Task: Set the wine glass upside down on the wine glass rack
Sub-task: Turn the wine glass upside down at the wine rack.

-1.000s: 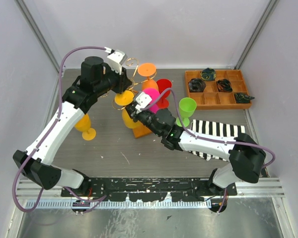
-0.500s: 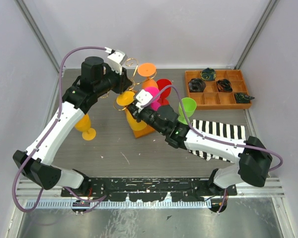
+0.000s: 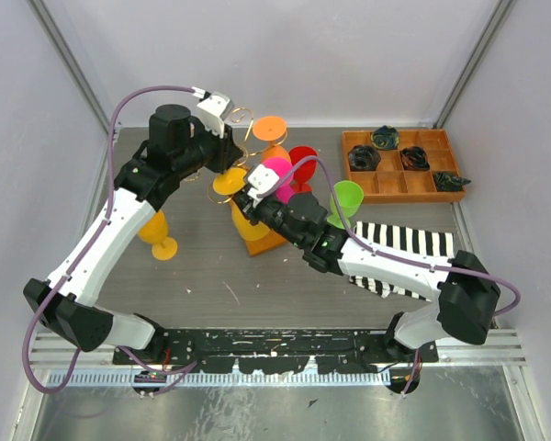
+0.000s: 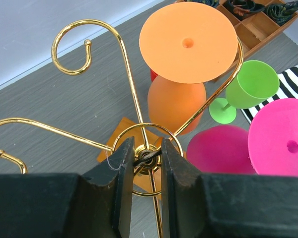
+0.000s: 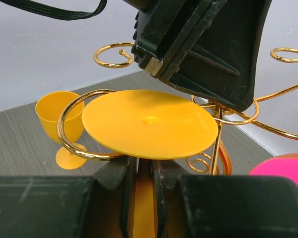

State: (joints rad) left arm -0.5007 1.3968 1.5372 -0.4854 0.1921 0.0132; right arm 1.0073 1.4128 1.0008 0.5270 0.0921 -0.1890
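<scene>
On the left, my left gripper [image 4: 145, 157] is clamped on the top centre of the wine glass rack [image 4: 116, 131], holding it steady. To its right, my right gripper [image 5: 144, 183] pinches the stem of the yellow wine glass [image 5: 149, 124]. The glass is upside down, with its foot lying over one scroll loop [image 5: 59, 128]. I judge the hanging almost done, and only the release is left.

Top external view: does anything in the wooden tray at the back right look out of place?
Yes. One dark bundled item lies across the right rim of the compartmented orange-brown wooden tray, partly outside it; the other dark items sit inside compartments.
</scene>
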